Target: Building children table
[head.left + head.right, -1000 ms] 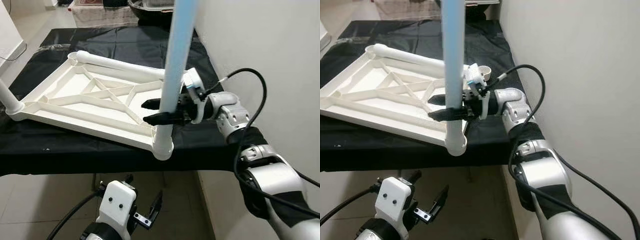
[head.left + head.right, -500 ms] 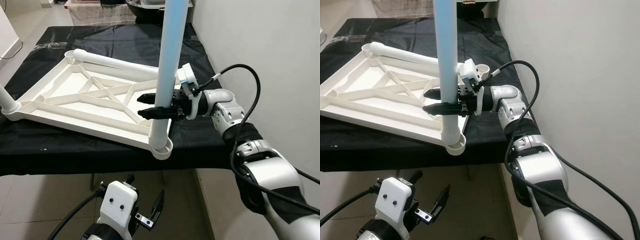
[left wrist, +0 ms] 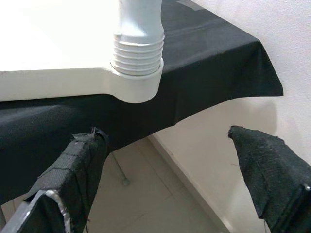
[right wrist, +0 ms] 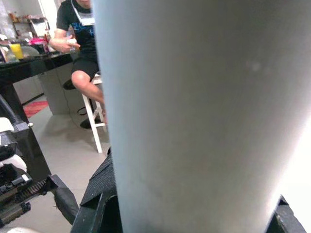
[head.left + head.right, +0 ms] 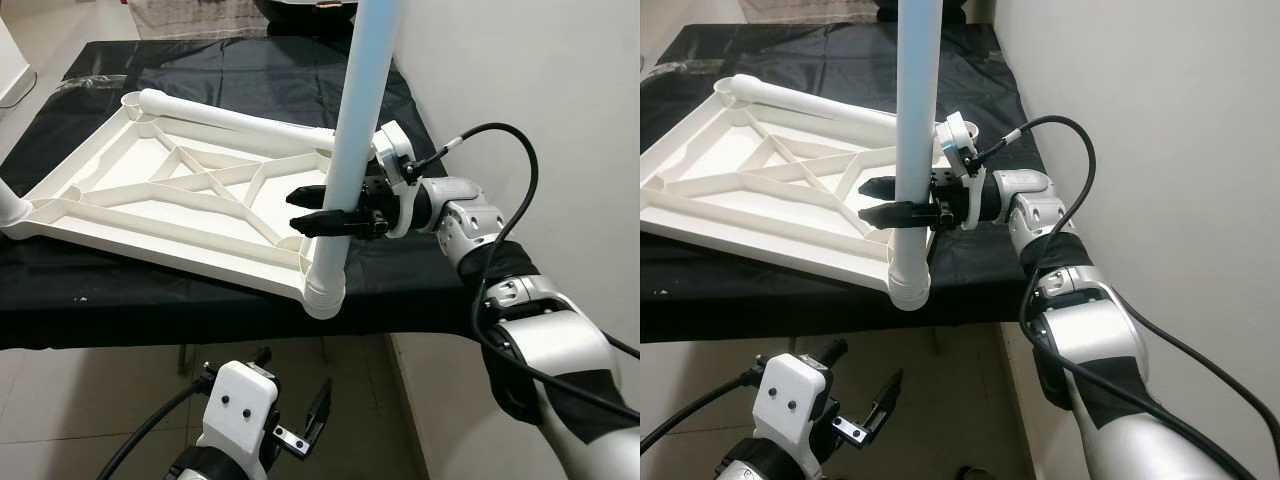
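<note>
- A white plastic children's tabletop (image 5: 170, 200), turned underside up with its ribs showing, lay across the left and middle of the head views on a black cloth-covered table (image 5: 250, 75).
- A long white plastic table leg (image 5: 350, 150) stood nearly upright in the middle of the left eye view, running out of the frame's top; its lower end sat in the round corner socket (image 5: 325, 290) at the tabletop's near right corner, just at the table's front edge.
- In the left wrist view the leg's ridged threaded end (image 3: 138, 51) met that socket, with some thread rings exposed above the rim.
- The right gripper (image 5: 322, 208) reached in from the right of the frame at mid-height, its two black fingers (image 5: 318, 222) pinching the leg from either side, a little above the socket.
- The silver right arm (image 5: 540, 340) with its black cable filled the lower right of the frame, beside a white wall.
- A second white leg (image 5: 230, 122) lay flat along the tabletop's far edge, in the upper middle of the frame.
- The left gripper (image 5: 300, 430) hung at the bottom centre of the frame, below the table edge over the tiled floor, touching nothing; in its wrist view its two fingers (image 3: 73, 170) were spread wide apart.
- In the upper left of the right wrist view, a person in a dark shirt (image 4: 80, 29) sat on a stool at a dark counter.
</note>
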Robot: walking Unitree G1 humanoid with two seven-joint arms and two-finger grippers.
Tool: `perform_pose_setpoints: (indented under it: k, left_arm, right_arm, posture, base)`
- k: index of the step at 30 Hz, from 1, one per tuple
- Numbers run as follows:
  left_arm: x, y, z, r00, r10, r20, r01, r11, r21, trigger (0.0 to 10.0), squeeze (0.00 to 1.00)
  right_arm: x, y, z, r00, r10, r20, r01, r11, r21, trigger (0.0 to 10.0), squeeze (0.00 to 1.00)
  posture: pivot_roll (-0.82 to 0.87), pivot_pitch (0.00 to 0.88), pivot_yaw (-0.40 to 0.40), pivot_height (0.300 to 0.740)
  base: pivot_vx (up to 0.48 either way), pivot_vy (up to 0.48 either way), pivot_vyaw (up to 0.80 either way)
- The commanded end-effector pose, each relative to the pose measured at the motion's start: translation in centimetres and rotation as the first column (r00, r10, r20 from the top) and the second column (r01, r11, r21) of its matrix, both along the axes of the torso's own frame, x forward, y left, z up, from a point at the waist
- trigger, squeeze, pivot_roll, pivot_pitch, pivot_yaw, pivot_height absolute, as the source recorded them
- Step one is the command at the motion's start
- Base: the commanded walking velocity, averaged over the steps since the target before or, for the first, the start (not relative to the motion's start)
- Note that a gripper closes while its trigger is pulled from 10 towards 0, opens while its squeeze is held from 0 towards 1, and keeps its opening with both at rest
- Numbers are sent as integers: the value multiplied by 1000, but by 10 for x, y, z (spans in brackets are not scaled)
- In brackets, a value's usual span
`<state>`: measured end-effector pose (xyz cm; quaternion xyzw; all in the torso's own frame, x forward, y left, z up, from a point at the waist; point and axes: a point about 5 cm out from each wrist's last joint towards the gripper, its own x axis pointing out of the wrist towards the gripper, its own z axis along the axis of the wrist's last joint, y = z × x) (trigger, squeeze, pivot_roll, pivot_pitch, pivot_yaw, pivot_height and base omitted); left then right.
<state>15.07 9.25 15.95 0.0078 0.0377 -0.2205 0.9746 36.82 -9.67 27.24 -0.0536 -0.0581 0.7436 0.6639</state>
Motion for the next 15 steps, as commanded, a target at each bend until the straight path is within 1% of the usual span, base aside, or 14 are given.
perform_pose_setpoints:
  k: [1,7,13,14,15]
  left_arm:
    - [-3,0,-1,1000,3,-13,-3,1000,9,10000,0]
    - [-2,0,0,1000,5,-13,-4,1000,8,10000,0]
    - [-2,0,0,1000,6,-12,-6,1000,9,10000,0]
    - [-2,-1,0,1000,7,-11,-7,1000,9,10000,0]
    - [-2,-1,0,1000,7,-11,-7,1000,9,10000,0]
  right_arm:
    - [-1,1,-23,999,-1,-51,-3,996,-86,10000,0]
    - [-1,4,-23,1000,9,-15,-11,992,-123,10000,0]
    - [-1,6,-23,1000,15,-12,-17,991,-136,10000,0]
    - [-2,7,-26,1000,20,-10,-22,987,-161,10000,0]
    - [-2,7,-26,1000,20,-10,-22,987,-161,10000,0]
  posture:
    - [127,231,-60,740]
    - [124,243,-59,740]
    - [123,243,-57,740]
    - [123,242,-60,740]
    - [123,242,-60,740]
  base:
    - [0,0,0]
    - [0,0,0]
    - [0,0,0]
    - [0,0,0]
    - [0,0,0]
